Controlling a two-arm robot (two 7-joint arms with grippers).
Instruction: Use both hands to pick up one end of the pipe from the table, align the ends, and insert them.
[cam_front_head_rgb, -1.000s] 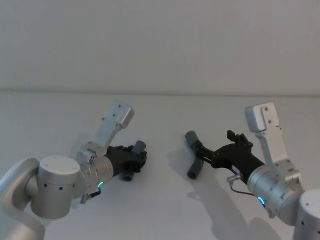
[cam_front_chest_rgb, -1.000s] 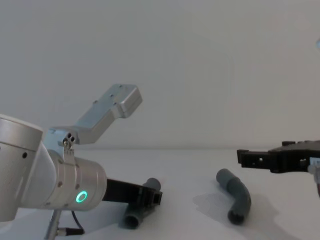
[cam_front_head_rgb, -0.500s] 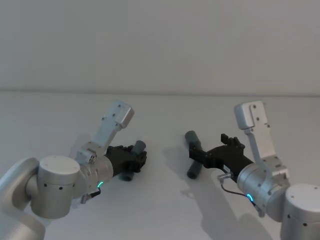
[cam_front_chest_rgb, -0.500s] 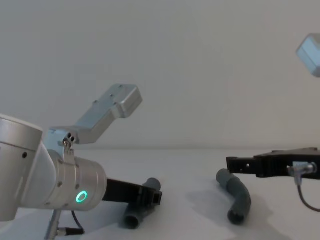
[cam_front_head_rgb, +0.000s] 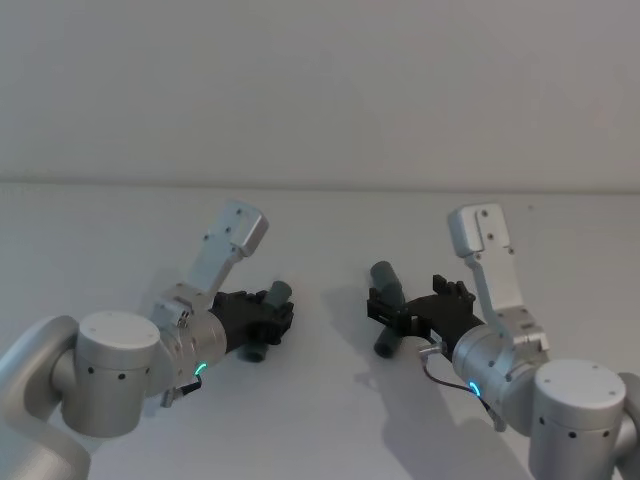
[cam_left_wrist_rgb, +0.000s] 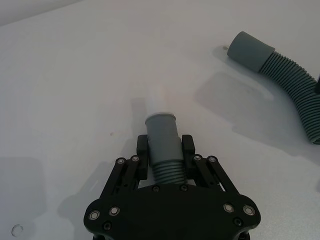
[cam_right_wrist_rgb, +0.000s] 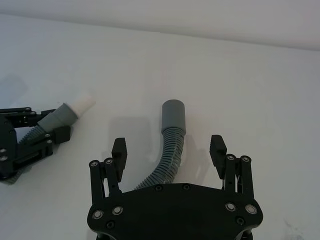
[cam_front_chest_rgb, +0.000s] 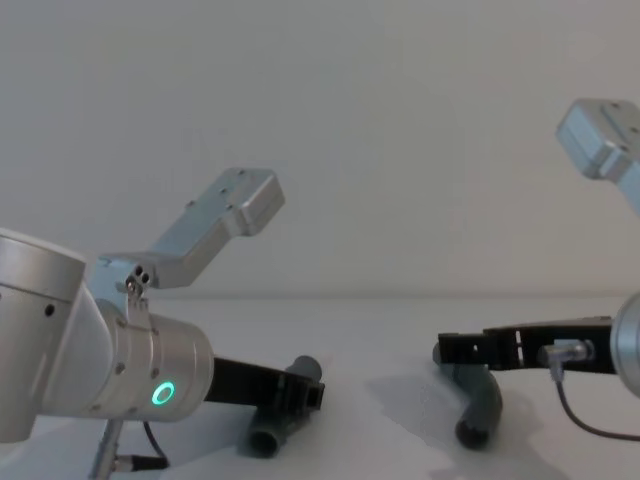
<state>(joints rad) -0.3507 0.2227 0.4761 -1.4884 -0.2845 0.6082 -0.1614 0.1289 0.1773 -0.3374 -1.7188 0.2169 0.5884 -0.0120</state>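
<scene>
Down low on the white table with the left gripper: clamped snug on 1 pipe piece, pinching the smooth grey cuff right ahead of the ribbed hose. Jutting straight out past the fingertips, that cuff's end plus a narrower white tip. Now over to the right gripper: spread wide, holding nothing at all, straddling the 2nd pipe piece with 1 finger either side and touching neither. Flat on the table between them, bending gently, ending in a plain grey cuff just beyond the fingertips. From the chest, level and flat, crossing in front of that piece's far end. Off to 1 side of the right claw and well apart, the left claw's piece, white tip angled toward the space ahead of the right fingertips.
</scene>
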